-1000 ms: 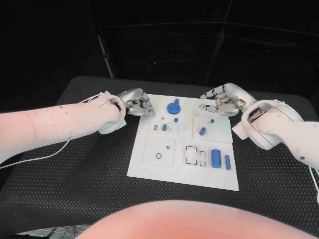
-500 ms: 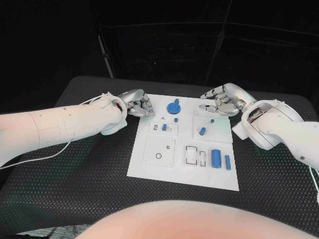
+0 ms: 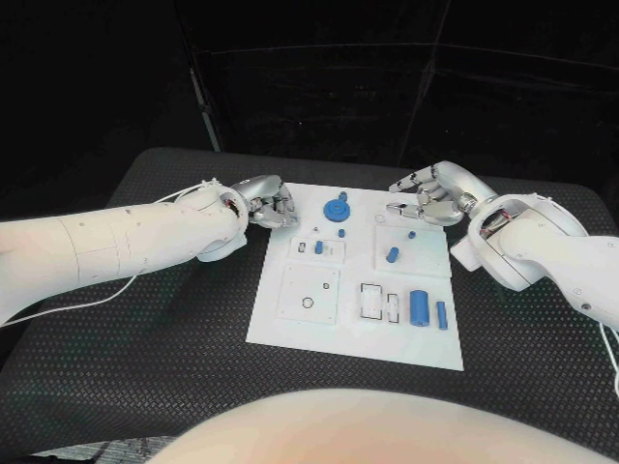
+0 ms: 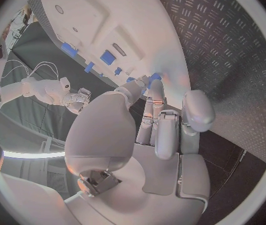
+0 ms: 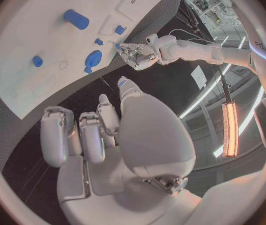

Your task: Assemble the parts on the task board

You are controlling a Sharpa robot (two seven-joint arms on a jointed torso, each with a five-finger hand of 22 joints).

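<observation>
White task board (image 3: 296, 319) bears blue parts (image 3: 419, 307) in its recesses.

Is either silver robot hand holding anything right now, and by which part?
Nothing is held. The left hand and right hand hover at the white task board's far corners, fingers curled, empty.

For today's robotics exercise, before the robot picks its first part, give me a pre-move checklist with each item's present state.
1. Task board flat on the table: ok.
2. Left hand holds nothing: ok, at the board's far left corner.
3. Right hand holds nothing: ok, fingers curled, at the far right corner.
4. Round blue part unobstructed between the hands: ok.
5. Large blue cylinder lying free on the board: ok.
6. Small parts seated in their slots: cannot tell.
</observation>
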